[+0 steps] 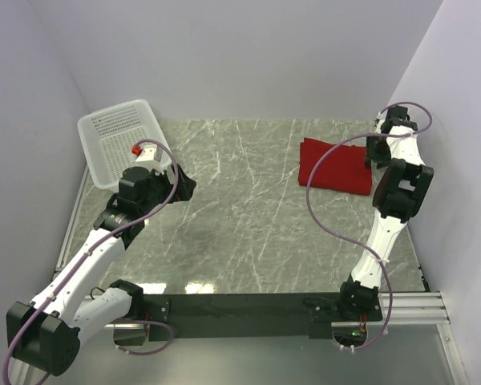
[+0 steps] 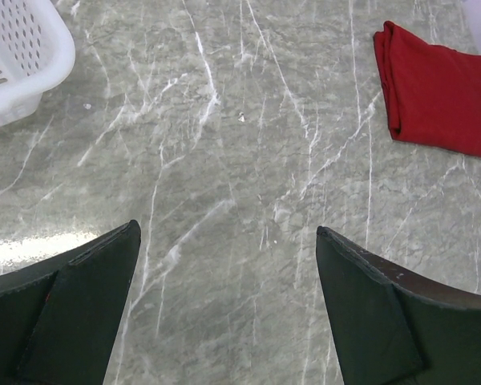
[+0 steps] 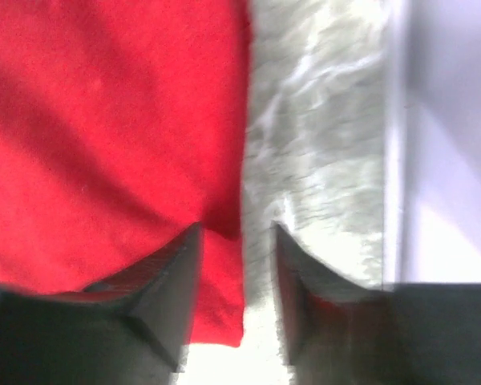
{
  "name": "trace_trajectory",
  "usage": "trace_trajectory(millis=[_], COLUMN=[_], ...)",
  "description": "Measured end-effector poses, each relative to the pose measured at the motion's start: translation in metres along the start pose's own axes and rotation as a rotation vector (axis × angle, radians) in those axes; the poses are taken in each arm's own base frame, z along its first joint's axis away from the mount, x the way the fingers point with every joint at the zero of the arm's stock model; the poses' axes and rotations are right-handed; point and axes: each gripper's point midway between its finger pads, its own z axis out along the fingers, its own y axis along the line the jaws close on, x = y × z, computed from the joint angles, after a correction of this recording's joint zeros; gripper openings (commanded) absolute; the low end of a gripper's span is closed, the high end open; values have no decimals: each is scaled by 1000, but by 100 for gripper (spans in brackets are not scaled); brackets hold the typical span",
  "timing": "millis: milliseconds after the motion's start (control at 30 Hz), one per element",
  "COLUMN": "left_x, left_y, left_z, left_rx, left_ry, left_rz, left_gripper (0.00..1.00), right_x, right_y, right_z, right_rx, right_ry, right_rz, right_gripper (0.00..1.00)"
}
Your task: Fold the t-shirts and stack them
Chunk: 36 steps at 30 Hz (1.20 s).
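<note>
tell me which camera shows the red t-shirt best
Top external: nearly the whole folded red t-shirt shows. Left wrist shows it sharp but cut at the frame edge; right wrist shows only a blurred close-up.

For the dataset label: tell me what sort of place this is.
Likely a robot lab cell: two arms bolted at a marble-patterned table, plain walls on three sides, a folded red t-shirt.

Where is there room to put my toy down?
The grey marble table is bare across its middle, between the white plastic mesh basket and the folded red t-shirt. Crowded: far right, where the right gripper hovers at the shirt.
</note>
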Motion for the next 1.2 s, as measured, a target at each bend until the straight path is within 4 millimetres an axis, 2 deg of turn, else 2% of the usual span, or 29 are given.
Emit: trace_trajectory(millis=[67,200,333,433,500,667,733,800,833,900,933,1100,1200], left_x=[0,-1,-7,-16,-26,-60,-72,-81,-85,-90,-90,-83,-75], left_y=[0,0,2,5,4,2,3,5,5,8,11,29,38], left_z=[0,-1,-7,-13,-17,-32,-40,-47,-49,-52,-54,-56,-57], left_rx=[0,0,-13,-37,-47,-81,-100,-119,-128,-149,-165,-243,-275], left_ry=[1,-4,-27,-56,-81,-185,-216,-235,-242,-250,-249,-231,-219], left_rz=[2,12,28,42,42,30,22,15,8,-5,-12,-37,-38], left_gripper=[96,96,98,99,100,99,99,99,100,100,99,99,99], right_x=[-5,-10,-19,-21,-17,2,11,20,23,24,21,8,11], right_y=[-5,-9,3,28,53,123,145,161,164,157,147,94,59], right_z=[-1,-6,-24,-54,-82,-155,-177,-199,-206,-228,-239,-298,-319], right_rx=[47,97,61,-21,-90,-244,-269,-282,-277,-230,-185,-18,17], right_ry=[-15,-27,-69,-125,-173,-300,-349,-409,-436,-508,-553,-750,-809], right_rz=[-14,-42,-98,-167,-223,-394,-448,-489,-494,-473,-444,-210,-52], right_gripper=[62,64,65,65,66,67,68,68,74,84,96,98,98])
